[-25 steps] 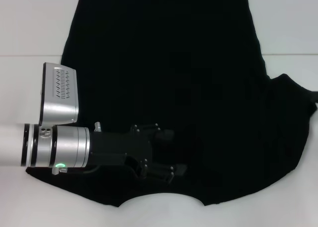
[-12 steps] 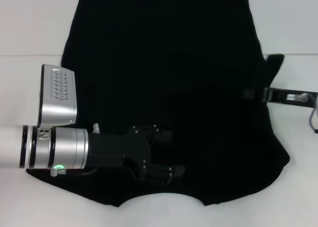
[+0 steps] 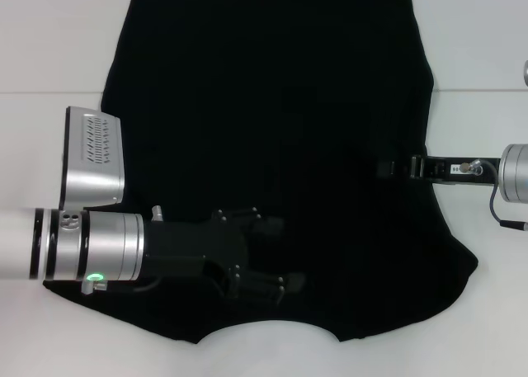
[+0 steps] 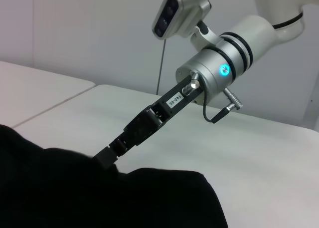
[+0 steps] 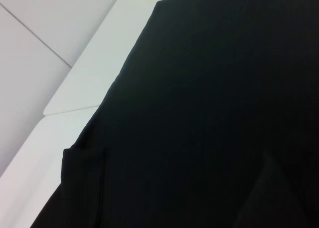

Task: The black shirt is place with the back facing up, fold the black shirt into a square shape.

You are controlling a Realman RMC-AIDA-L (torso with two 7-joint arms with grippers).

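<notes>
On the tabletop: a white, flat tabletop (image 3: 49, 30) carries the large plain black soft-fabric short-sleeved shirt (image 3: 280, 129), spread flat and filling most of the head view, its curved neckline at the near edge.
Shirt outline: the left side lies as a fairly straight edge; the right side is drawn inward at mid-height, with the fabric bulging out again below that toward the near right corner.
Left hand: the black left hand (image 3: 276, 253), on its silver-and-white arm, reaches in from the left and sits over the near part of the shirt, just behind the neckline.
Left hand state: its two finger groups stand spread apart with a band of cloth showing between them; whether the tips press the cloth cannot be told.
Right hand: the slim black right hand (image 3: 388, 169) comes in from the right at mid-height, its tip over the shirt's right side where the edge is pulled inward.
Right hand in the left wrist view: the tip (image 4: 107, 155) meets a raised hump of black fabric (image 4: 75, 188).
Right hand state: dark tip against dark cloth, so I cannot tell if it is parted or pinched.
Relation: the two hands are well apart, left near the neckline, right at the shirt's right side.
</notes>
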